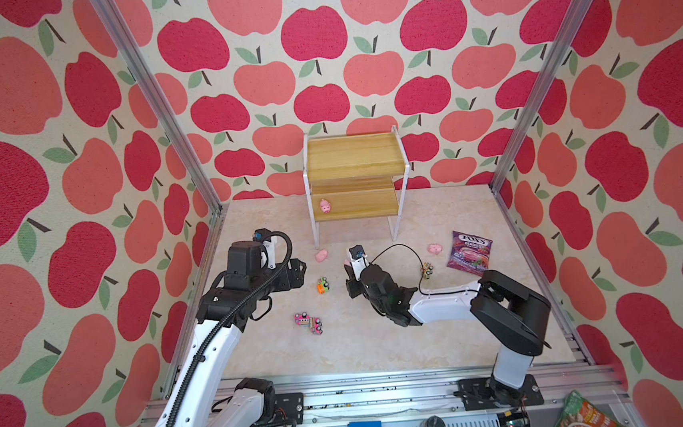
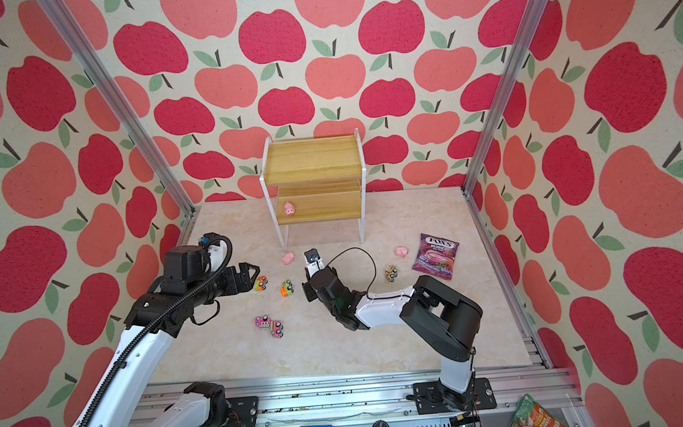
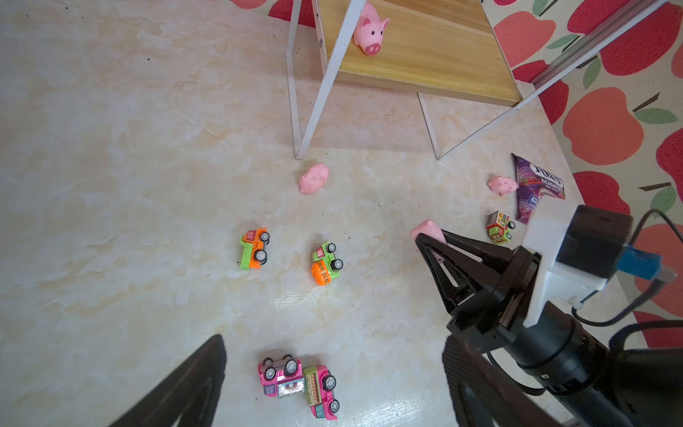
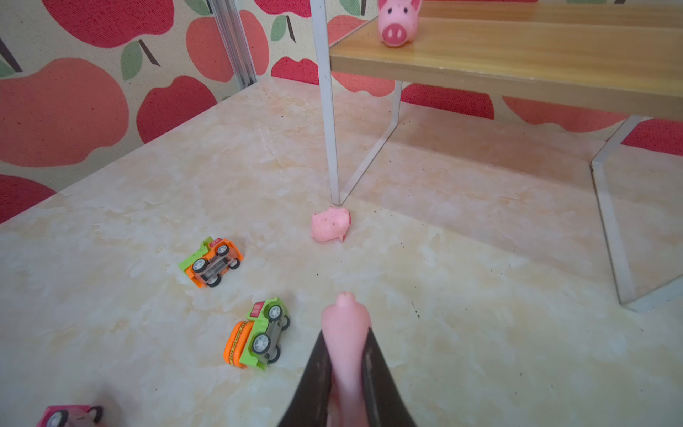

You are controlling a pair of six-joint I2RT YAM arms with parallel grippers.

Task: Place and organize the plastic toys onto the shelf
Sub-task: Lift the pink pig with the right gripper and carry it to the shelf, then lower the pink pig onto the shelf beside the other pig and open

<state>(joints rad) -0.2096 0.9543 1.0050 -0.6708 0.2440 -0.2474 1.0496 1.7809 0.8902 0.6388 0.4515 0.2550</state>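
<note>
your right gripper (image 4: 345,344) clenched on pink pig (image 4: 344,314), squashed thin, likely for carry to shelf (image 1: 352,159); left gripper (image 2: 253,276) released, parked aside, probably keeping lane free.

The marbled tabletop (image 1: 383,344) bears the shelf (image 1: 354,157) beyond the right gripper (image 4: 345,347), with one pig (image 1: 325,206) standing on the shelf's lower board. Just ahead of that gripper a loose pig (image 1: 321,255) lies by the shelf's front leg. An orange-and-green truck (image 1: 323,285) lies on its side just to the gripper's left, a second such truck (image 2: 260,283) farther left, and two touching pink trucks (image 1: 301,320) behind-left. To the gripper's right lie a brown-and-green truck (image 1: 427,270), another pig (image 1: 434,249) and, near that pig, a purple candy bag (image 1: 470,257).
</note>
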